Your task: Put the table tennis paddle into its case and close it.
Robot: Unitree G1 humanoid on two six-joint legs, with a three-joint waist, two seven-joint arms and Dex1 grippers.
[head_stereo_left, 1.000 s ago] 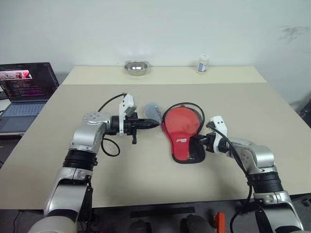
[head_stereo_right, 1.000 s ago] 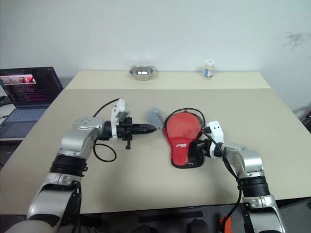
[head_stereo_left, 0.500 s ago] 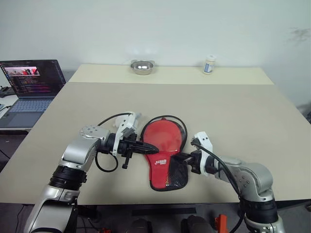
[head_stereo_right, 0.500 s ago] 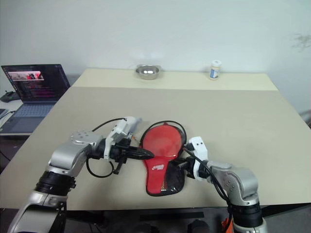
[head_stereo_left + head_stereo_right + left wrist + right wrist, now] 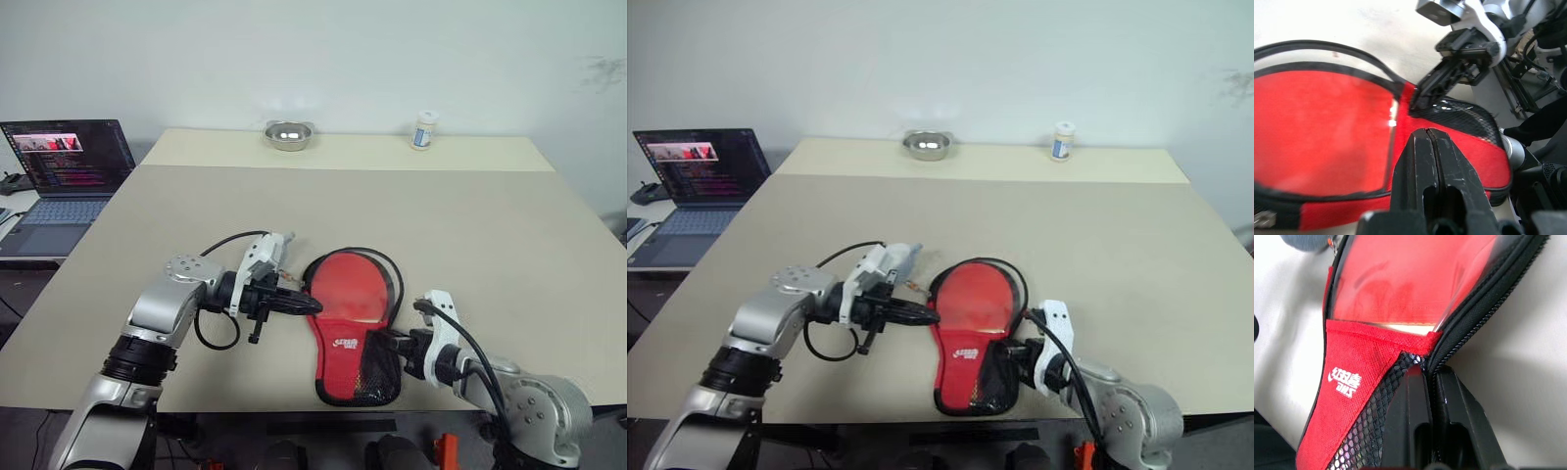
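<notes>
Beige tabletop [image 5: 470,225] ran back to a plain white wall. On it, near the front edge, lay the red paddle-shaped soft zip case [image 5: 351,318] with a black mesh pocket and white lettering, its round end toward 12 o'clock and its narrow mesh end toward 6. A black cord loop [image 5: 377,257] arced round the case's far end. Through the clear window on the case's round part, a red rubber face [image 5: 1400,279] showed with a strip of light wood below it: the table tennis paddle, lying inside the case.

Left gripper [image 5: 306,305] sat at the case's 9 o'clock edge, pointing across toward it; its black fingers [image 5: 1420,166] were clenched together, tips over the red fabric, nothing visibly pinched between them. Right gripper [image 5: 384,343] was at the case's 3 o'clock side, by the mesh pocket; its fingers [image 5: 1413,416] were pressed tight together at the zip line, where the black zipper [image 5: 1484,303] met the mesh. Whether they pinched the zip pull could not be told.

At the tabletop's far edge, a small steel bowl [image 5: 287,135] stood at 11 o'clock and a small white bottle [image 5: 423,130] at 1 o'clock, well apart. An open laptop [image 5: 59,171] with a lit screen sat off the tabletop at 10 o'clock.
</notes>
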